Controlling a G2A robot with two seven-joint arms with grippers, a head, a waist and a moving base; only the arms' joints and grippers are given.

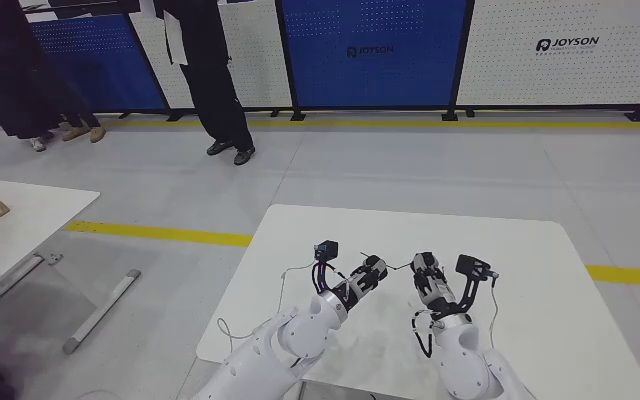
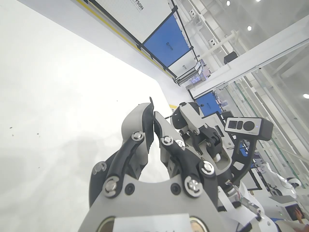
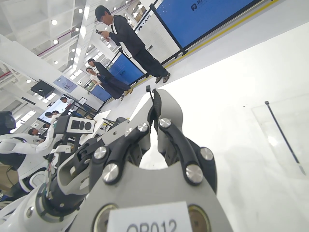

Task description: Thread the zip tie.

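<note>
A thin black zip tie [image 1: 399, 266] runs between my two grippers, well above the white table [image 1: 520, 260]. My left gripper [image 1: 374, 267] is shut on one end, and a short black tip [image 2: 151, 101] sticks out past its pads. My right gripper [image 1: 423, 264] is shut on the other end; the square head [image 3: 147, 89] pokes out beyond its fingertips. From the left wrist, the right gripper [image 2: 178, 115] sits close behind my left gripper [image 2: 153, 115], with a thin black strand [image 2: 169, 116] reaching toward it. How the tie runs between the pads is hidden.
A second black zip tie [image 3: 282, 134] lies flat on a clear sheet [image 3: 265, 119] on the table, off to one side of my right gripper [image 3: 154, 102]. The table's far half is bare white surface. People stand on the floor beyond the table.
</note>
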